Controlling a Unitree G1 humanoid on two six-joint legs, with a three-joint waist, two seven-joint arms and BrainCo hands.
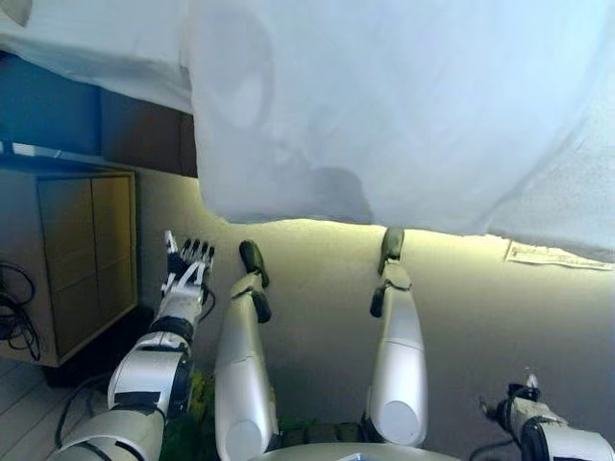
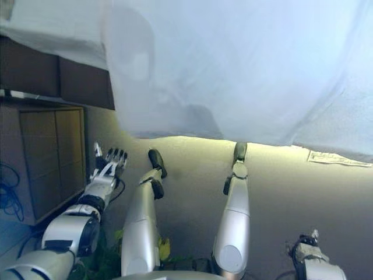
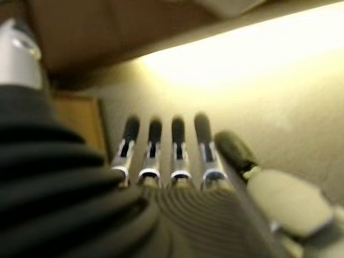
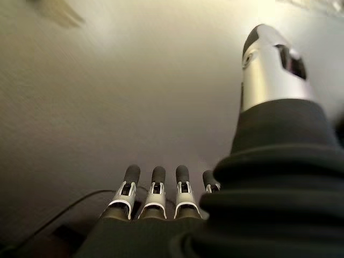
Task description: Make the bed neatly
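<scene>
A white sheet [image 1: 404, 115] covers the bed and hangs over its near edge, its hem loose and uneven above the floor. My left hand [image 1: 187, 274] is low on the left, below the sheet's hanging corner and apart from it. Its fingers [image 3: 177, 145] are straight and hold nothing. My right hand [image 1: 524, 403] is at the lower right, well short of the bed, with straight empty fingers [image 4: 156, 188] over the floor.
The dark brown bed frame [image 1: 144, 134] shows under the sheet at the left. A wooden cabinet [image 1: 86, 250] stands on the left beside the bed. A printed paper [image 1: 557, 254] lies on the beige floor by the sheet's right hem.
</scene>
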